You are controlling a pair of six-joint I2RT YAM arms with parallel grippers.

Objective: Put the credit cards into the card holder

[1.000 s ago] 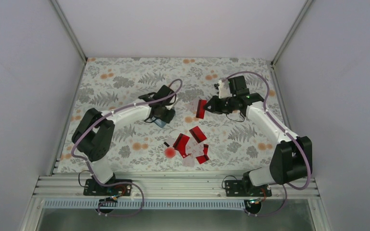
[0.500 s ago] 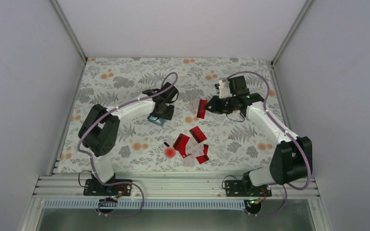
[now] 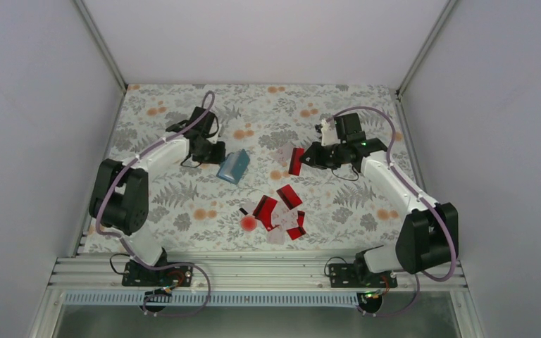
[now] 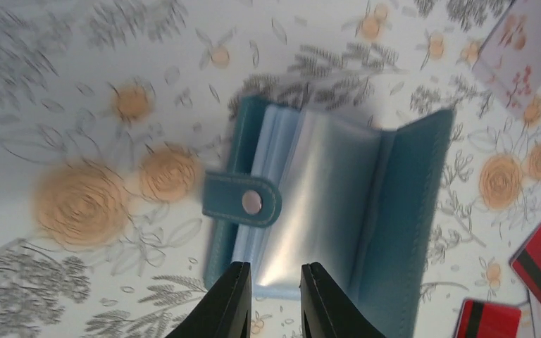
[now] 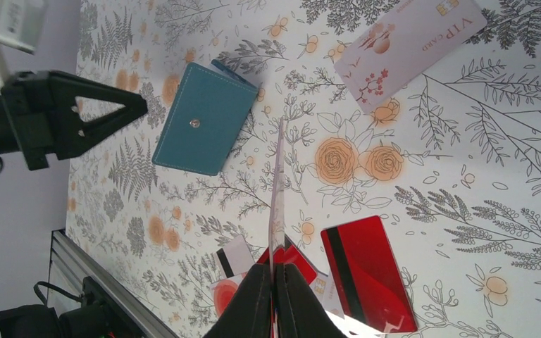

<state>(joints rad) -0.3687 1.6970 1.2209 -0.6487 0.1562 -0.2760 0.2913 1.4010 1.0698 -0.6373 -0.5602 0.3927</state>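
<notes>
The teal card holder point(image 3: 234, 167) lies partly open on the flowered table, its snap strap point(image 4: 243, 201) and clear sleeves point(image 4: 324, 204) showing in the left wrist view. My left gripper point(image 3: 215, 155) point(image 4: 276, 296) hovers just left of it, jaws a little apart and empty. Right of the holder, my right gripper point(image 3: 306, 156) point(image 5: 275, 282) is shut on a red credit card point(image 3: 296, 160), seen edge-on point(image 5: 278, 176) in the right wrist view. More credit cards lie on the table: a pale pink one point(image 5: 408, 46), and several red and white ones point(image 3: 282, 208) nearer the arms.
A small round red blob point(image 3: 248, 223) and a tiny black piece point(image 3: 243, 210) lie left of the card pile. Grey walls point(image 3: 42, 141) enclose the table on three sides. An aluminium rail point(image 3: 253, 271) runs along the near edge.
My left gripper let go of the holder and drew back to the left. The holder now lies free on the table. The right gripper kept its card and barely moved.
</notes>
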